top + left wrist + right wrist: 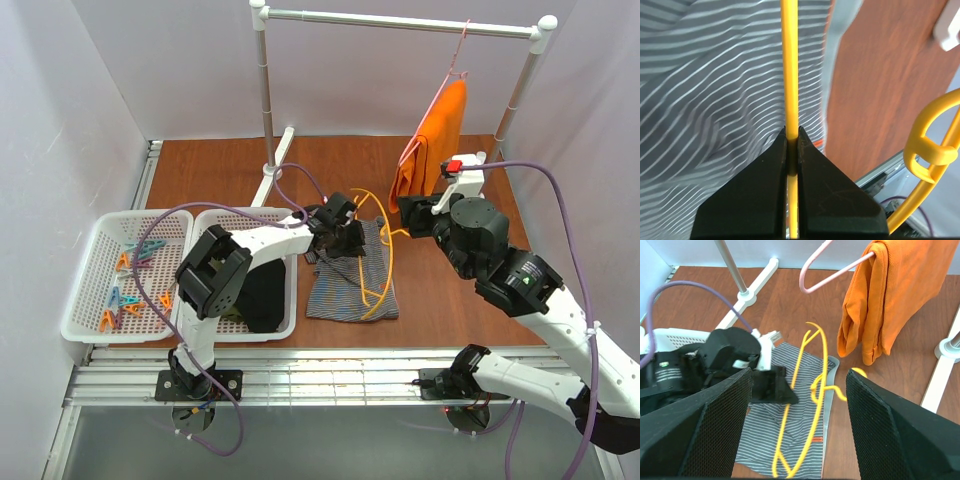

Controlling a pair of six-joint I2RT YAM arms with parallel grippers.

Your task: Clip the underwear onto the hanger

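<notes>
The grey striped underwear (351, 272) lies flat on the brown table, its waistband toward the right; it also shows in the right wrist view (795, 425). The yellow hanger (385, 255) rests over it, hook toward the right. My left gripper (343, 238) is shut on the hanger's thin bar (789, 75), with the underwear (710, 95) beneath. My right gripper (412, 217) is open and empty, held above the table to the right of the hanger (816, 390), near the orange cloth.
Orange cloth (437, 140) hangs on a pink wire hanger (455, 60) from the white rail (400, 22). Two white baskets stand left: one (100, 290) with coloured clips, one (292, 310) with dark clothes (262, 295). The rail's foot (268, 175) stands behind.
</notes>
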